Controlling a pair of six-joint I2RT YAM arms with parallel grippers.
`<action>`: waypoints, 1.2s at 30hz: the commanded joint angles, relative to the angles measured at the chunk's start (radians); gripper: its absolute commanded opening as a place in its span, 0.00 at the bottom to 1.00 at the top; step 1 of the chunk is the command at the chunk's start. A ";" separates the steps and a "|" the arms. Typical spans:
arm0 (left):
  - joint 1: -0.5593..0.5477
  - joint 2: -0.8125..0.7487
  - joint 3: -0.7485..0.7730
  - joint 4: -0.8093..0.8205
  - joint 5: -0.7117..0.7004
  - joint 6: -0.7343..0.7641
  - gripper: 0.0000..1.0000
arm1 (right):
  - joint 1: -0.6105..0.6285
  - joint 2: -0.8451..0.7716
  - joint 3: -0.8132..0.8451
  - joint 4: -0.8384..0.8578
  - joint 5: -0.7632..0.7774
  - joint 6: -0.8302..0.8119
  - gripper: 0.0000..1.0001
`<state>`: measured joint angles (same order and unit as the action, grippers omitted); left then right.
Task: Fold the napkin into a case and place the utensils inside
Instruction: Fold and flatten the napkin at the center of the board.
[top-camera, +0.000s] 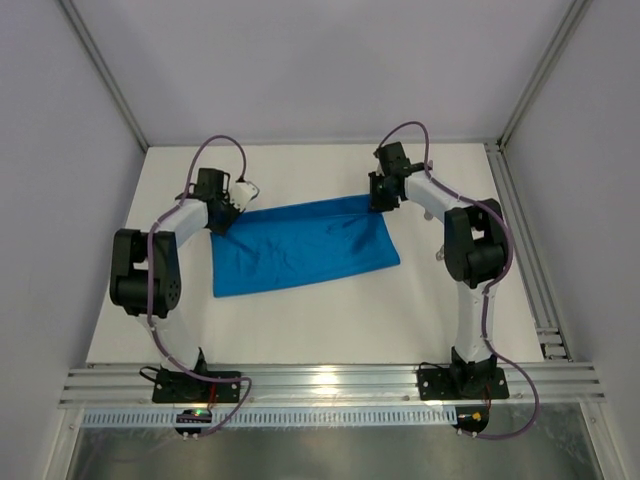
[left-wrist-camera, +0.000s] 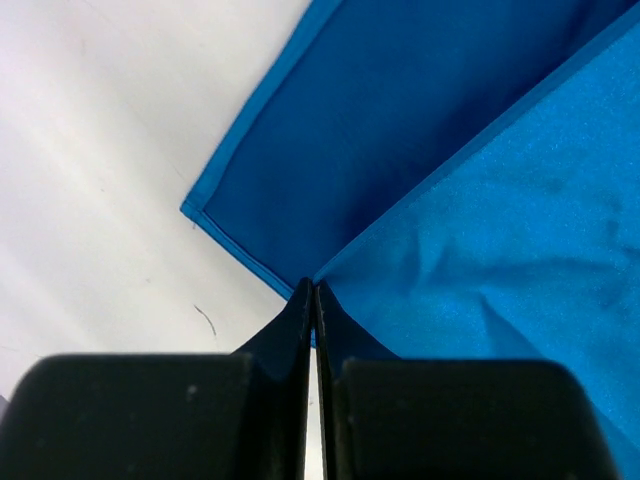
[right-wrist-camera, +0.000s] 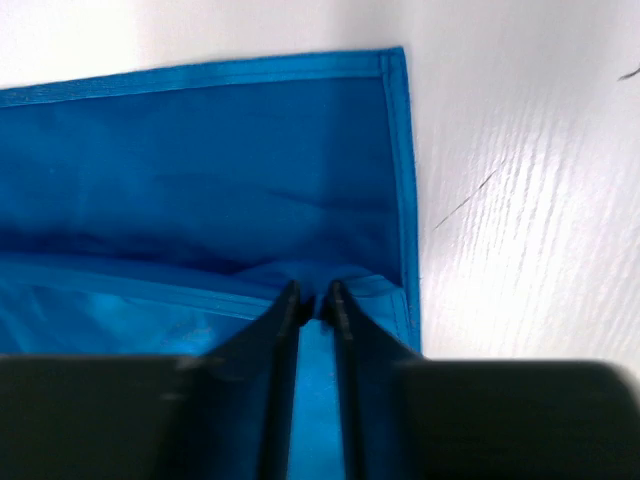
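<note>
The bright blue napkin (top-camera: 300, 250) lies on the white table, doubled over into a wide rectangle. My left gripper (top-camera: 222, 222) is at its far left corner. In the left wrist view the jaws are shut, with the left gripper (left-wrist-camera: 313, 292) pinching the corner of the lighter upper layer (left-wrist-camera: 480, 250) over the darker lower layer. My right gripper (top-camera: 380, 205) is at the far right corner. In the right wrist view the right gripper (right-wrist-camera: 314, 298) is slightly open around a bunched edge of the napkin (right-wrist-camera: 200, 160). The knife and fork are not clearly visible.
The white table (top-camera: 300, 320) is bounded by grey walls at the left, back and right. An aluminium rail (top-camera: 320, 380) runs along the near edge by the arm bases. A small thin piece (top-camera: 437, 254) shows beside the right arm's elbow; I cannot tell what it is.
</note>
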<state>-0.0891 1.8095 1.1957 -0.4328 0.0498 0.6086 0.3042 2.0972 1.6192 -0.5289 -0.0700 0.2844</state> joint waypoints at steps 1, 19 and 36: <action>0.015 0.017 0.051 0.066 -0.036 -0.017 0.00 | -0.020 0.012 0.064 0.012 0.030 -0.013 0.28; 0.015 0.097 0.108 0.071 -0.013 -0.084 0.00 | -0.132 -0.003 0.016 0.111 -0.241 -0.168 0.50; 0.015 0.117 0.130 0.066 -0.018 -0.092 0.00 | -0.109 0.145 0.146 0.095 -0.248 -0.223 0.36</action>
<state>-0.0818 1.9171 1.2915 -0.4000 0.0269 0.5270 0.1986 2.2452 1.7164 -0.4282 -0.3183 0.0761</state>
